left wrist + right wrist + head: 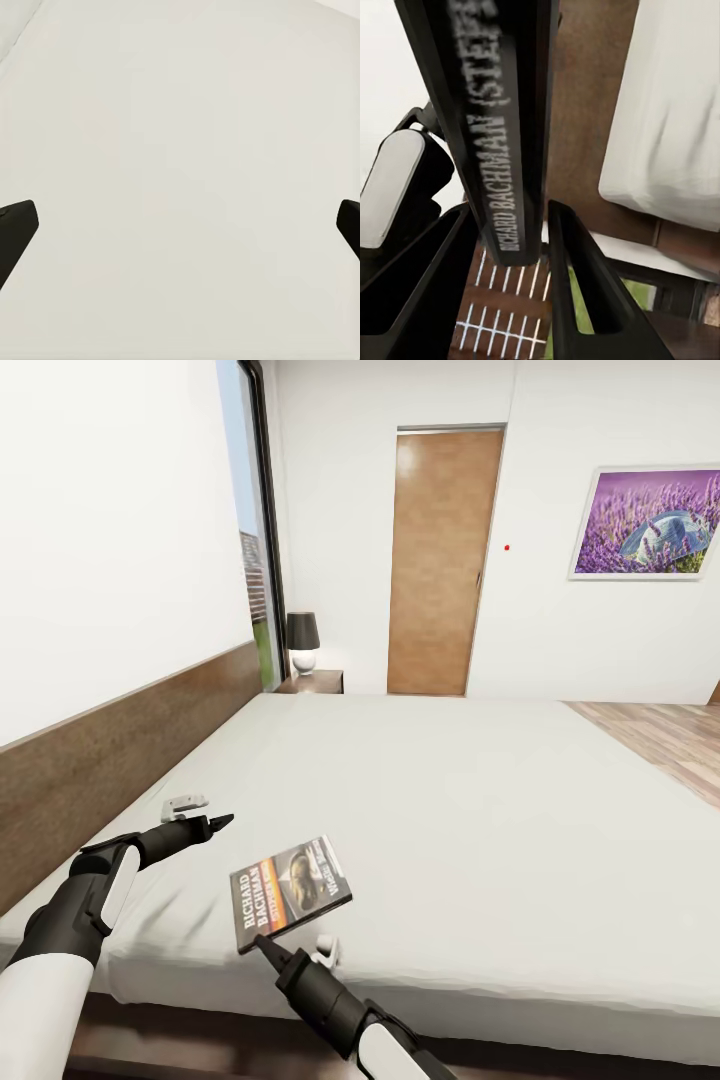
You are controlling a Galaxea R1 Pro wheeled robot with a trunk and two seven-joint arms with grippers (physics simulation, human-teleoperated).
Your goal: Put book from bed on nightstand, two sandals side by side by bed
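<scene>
The book (292, 892), a dark paperback with white "RICHARD BACHMAN" lettering, is held tilted just above the near part of the bed (450, 790). My right gripper (262, 948) is shut on its lower corner. In the right wrist view the book's spine (502, 150) stands clamped between the two black fingers (585, 300). My left gripper (222, 821) hovers open over the mattress (180, 112) to the left of the book, holding nothing. A nightstand (315, 682) stands at the bed's far corner by the headboard (100, 760). The sandals are out of view.
A lamp (302, 643) with a dark shade sits on the nightstand. Behind it are a tall window (255, 540), a brown door (440, 560) and a lavender picture (648, 523). Wood-plank floor (670, 740) lies to the right of the bed.
</scene>
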